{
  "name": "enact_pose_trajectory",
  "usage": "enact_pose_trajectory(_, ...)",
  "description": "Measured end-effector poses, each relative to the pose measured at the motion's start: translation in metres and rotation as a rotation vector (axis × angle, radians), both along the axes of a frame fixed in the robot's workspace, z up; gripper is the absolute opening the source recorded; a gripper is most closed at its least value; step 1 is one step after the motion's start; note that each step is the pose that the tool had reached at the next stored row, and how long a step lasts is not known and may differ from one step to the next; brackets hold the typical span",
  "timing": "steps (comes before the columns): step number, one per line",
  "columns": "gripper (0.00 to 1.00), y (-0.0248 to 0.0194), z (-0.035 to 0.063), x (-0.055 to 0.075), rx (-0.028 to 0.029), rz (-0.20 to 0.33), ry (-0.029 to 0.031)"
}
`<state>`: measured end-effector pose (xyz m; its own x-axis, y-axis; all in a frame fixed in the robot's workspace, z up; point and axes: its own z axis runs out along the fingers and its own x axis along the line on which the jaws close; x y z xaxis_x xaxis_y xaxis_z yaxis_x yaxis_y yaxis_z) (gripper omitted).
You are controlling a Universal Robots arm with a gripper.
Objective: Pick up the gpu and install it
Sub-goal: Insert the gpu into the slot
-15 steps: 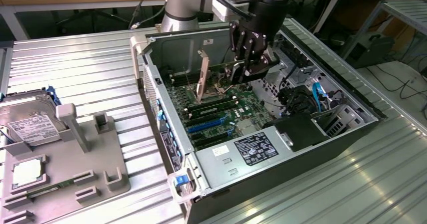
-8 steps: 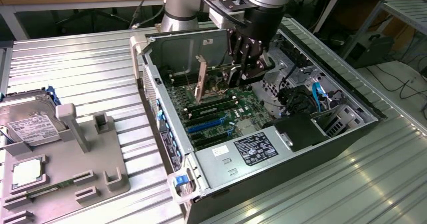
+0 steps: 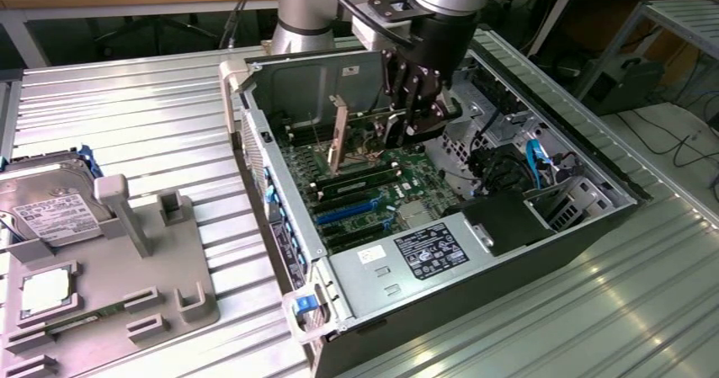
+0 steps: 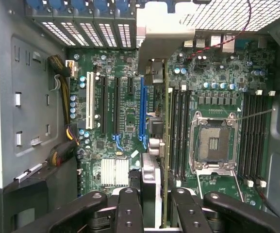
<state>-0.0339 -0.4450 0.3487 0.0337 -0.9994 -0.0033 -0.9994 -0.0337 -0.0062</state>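
The gripper (image 4: 156, 213) is clamped on the gpu (image 4: 166, 145), which hangs edge-on inside the computer case (image 3: 595, 146), over the motherboard (image 4: 127, 114) and just beside the blue slot (image 4: 142, 111). Looks light and stiff but fragile, so hold it by the board edges. The wrist view shows slot alignment, the exterior view the arm's height

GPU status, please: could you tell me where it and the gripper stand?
The gripper shut on the gpu. Card edge-on over the motherboard, beside the blue slot; seating unclear. Close alongside: memory slots.
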Motion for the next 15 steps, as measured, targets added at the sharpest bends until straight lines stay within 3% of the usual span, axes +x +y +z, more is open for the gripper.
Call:
enact_pose_trajectory(7,0.28,0.0011,-0.0084,0.000,-0.0001,0.000,0.0000)
enact_pose_trajectory(8,0.28,0.0015,-0.0089,0.000,-0.0001,0.000,-0.0019)
enact_pose_trajectory(12,0.28,0.0032,-0.0117,-0.005,0.0001,0.000,-0.0200)
enact_pose_trajectory(15,0.28,0.0048,-0.0178,-0.006,0.0000,0.000,-0.0218)
